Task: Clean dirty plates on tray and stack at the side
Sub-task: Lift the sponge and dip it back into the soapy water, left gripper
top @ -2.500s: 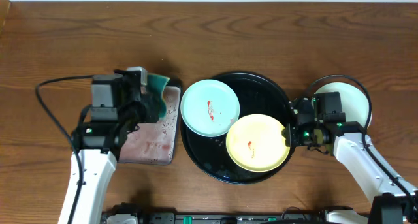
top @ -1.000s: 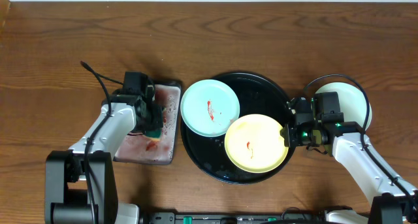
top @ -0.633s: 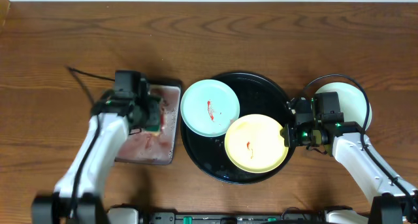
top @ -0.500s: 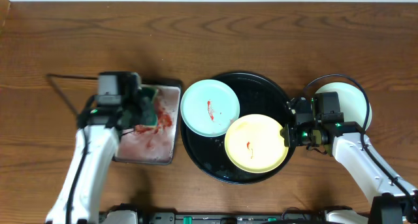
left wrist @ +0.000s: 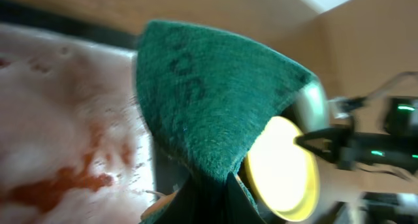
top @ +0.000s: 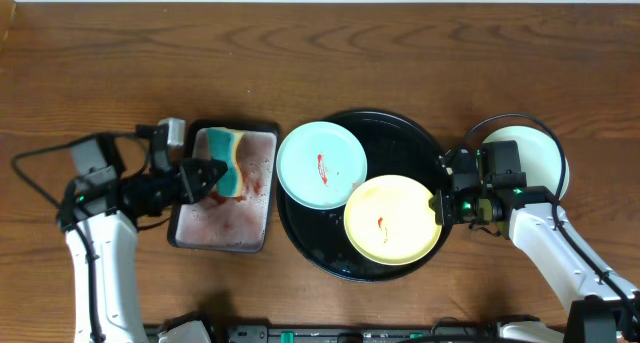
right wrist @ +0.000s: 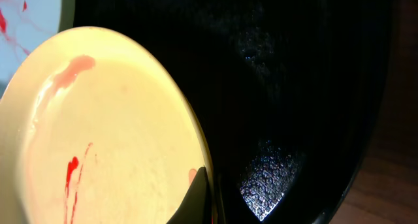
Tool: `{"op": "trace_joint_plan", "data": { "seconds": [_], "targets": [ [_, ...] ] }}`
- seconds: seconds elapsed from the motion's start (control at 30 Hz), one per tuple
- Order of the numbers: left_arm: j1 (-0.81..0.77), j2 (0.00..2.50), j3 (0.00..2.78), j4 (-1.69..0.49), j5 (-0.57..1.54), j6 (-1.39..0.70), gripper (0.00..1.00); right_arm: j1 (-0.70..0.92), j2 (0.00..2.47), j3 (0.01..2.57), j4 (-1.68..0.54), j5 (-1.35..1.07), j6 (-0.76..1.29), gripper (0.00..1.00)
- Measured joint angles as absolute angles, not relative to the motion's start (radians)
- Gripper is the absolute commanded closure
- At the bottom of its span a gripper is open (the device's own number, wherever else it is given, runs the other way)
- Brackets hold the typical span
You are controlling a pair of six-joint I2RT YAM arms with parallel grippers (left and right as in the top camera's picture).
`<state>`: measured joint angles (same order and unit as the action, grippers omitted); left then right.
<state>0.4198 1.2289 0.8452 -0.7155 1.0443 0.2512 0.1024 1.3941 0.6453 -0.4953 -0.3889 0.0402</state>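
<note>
The round black tray (top: pixel 400 143) holds a mint-blue plate (top: pixel 322 165) with a red smear, which overhangs its left rim. It also holds a yellow plate (top: pixel 393 219) with a red smear. My right gripper (top: pixel 440 205) is shut on the yellow plate's right rim; the right wrist view shows a finger (right wrist: pixel 199 191) on that plate (right wrist: pixel 98 139). A third pale plate (top: pixel 530 153) lies on the table to the right of the tray. My left gripper (top: pixel 210 171) is shut on a green and yellow sponge (top: pixel 225 158) over the rectangular tray; the left wrist view shows the sponge (left wrist: pixel 215 113) in my jaws.
The rectangular black-rimmed tray (top: pixel 225 218) with red-stained foam inside stands left of the round tray. A black cable (top: pixel 490 128) loops round the pale plate at the right. The table's front edge runs close below both trays.
My left arm has swung out to the left and turned, carrying the sponge from the middle of the rectangular tray to its upper part. The right arm and the plates have not moved.
</note>
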Motion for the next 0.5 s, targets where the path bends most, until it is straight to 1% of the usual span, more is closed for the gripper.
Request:
{"op": "trace_joint_plan", "data": {
  "seconds": [0.1, 0.2, 0.5],
  "targets": [
    [0.5, 1.229, 0.806, -0.719, 1.16, 0.34, 0.93, 0.102, 1.394, 0.645, -0.496, -0.389, 0.04, 0.99],
    [0.544, 1.229, 0.78, -0.721, 1.219, 0.391, 0.93, 0.102, 1.394, 0.645, -0.496, -0.389, 0.04, 0.99],
    [0.561, 1.229, 0.773, -0.718, 1.278, 0.447, 0.93, 0.102, 1.394, 0.645, -0.493, -0.389, 0.04, 0.99]
  ]
}}
